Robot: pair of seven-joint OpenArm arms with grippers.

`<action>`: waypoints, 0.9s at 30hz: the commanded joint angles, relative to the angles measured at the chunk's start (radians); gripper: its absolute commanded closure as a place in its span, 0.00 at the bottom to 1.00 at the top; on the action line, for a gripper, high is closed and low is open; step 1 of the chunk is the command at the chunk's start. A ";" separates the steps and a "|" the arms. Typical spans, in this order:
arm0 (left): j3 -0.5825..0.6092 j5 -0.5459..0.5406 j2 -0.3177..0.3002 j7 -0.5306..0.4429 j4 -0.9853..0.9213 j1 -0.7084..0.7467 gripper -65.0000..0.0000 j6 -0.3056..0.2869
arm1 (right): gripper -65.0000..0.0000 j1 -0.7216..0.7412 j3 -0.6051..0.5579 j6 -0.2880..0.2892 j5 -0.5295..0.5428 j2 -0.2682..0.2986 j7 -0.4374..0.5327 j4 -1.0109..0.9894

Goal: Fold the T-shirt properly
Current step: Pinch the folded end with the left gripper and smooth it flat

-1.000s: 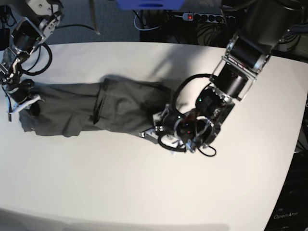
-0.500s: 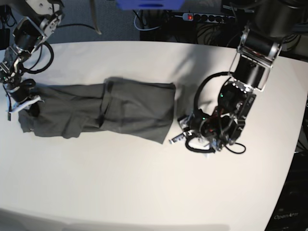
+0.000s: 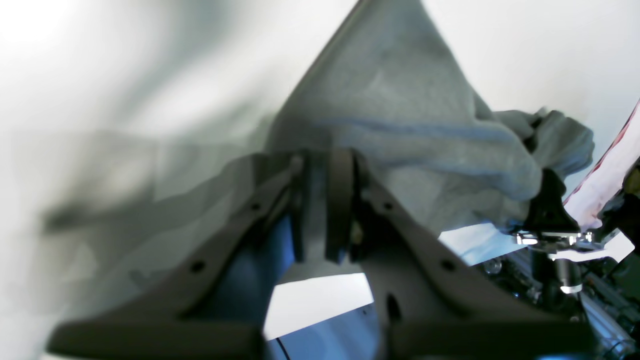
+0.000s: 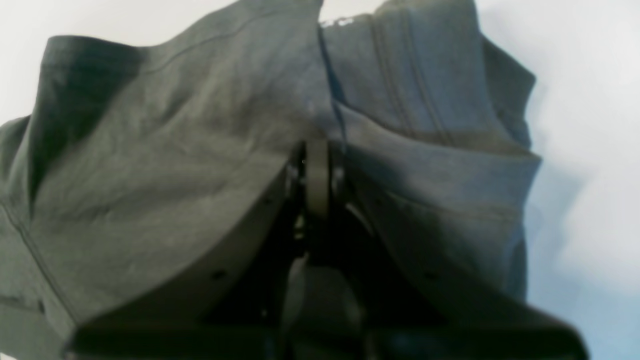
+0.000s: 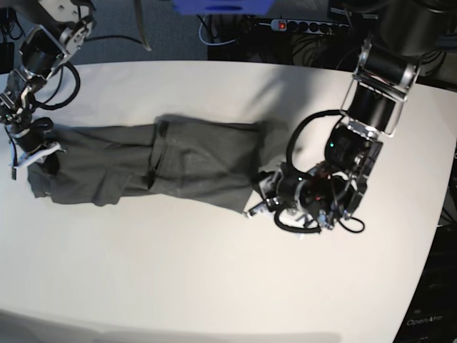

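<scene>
Your left gripper (image 3: pixel 322 220) is pinched on a fold of the T-shirt (image 5: pixel 178 164), the cloth running up between the two dark pads in the left wrist view; in the base view this gripper (image 5: pixel 258 200) sits at the garment's edge nearest the table's middle, low over the surface. Your right gripper (image 4: pixel 316 175) is clamped tight on a hem ridge of the same T-shirt, with fabric draped down both sides of the fingers; in the base view it (image 5: pixel 32 146) holds the opposite end, close to that view's left table edge. The T-shirt lies stretched lengthwise between the two grippers as a long dark grey band on the white table (image 5: pixel 214 286), with a doubled-over flap and a vertical crease near its middle. Its long edges are uneven, the near one slanting toward the left gripper. Bare tabletop lies wide along the near side, and a narrower strip runs behind the cloth. A power strip (image 5: pixel 303 26) and cables lie beyond the far edge.
</scene>
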 commanded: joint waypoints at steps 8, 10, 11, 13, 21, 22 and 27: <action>0.002 -0.011 -0.042 0.006 0.013 -0.020 0.91 0.001 | 1.00 -0.012 -0.006 -0.039 -0.115 -0.009 -0.138 -0.018; 0.002 -0.007 -0.045 0.006 0.011 -0.020 0.91 0.001 | 1.00 -0.012 -0.006 -0.039 -0.115 -0.009 -0.138 -0.018; 0.002 0.005 -0.046 0.006 0.011 -0.020 0.91 0.001 | 1.00 -0.012 -0.006 -0.039 -0.115 -0.009 -0.138 -0.018; 0.003 0.051 -0.042 0.006 0.011 -0.017 0.91 0.001 | 1.00 -0.012 -0.006 -0.039 -0.115 -0.009 -0.138 -0.018; 0.002 0.193 0.021 0.031 0.011 0.009 0.91 -0.009 | 1.00 -0.012 -0.006 -0.039 -0.115 -0.009 -0.138 -0.012; 0.002 0.203 0.029 0.031 0.011 0.009 0.91 -0.009 | 1.00 -0.012 -0.006 -0.039 -0.115 -0.009 -0.138 -0.012; 0.003 0.260 0.053 0.031 0.009 0.011 0.91 -0.009 | 1.00 -0.012 -0.006 -0.039 -0.115 -0.008 -0.139 -0.012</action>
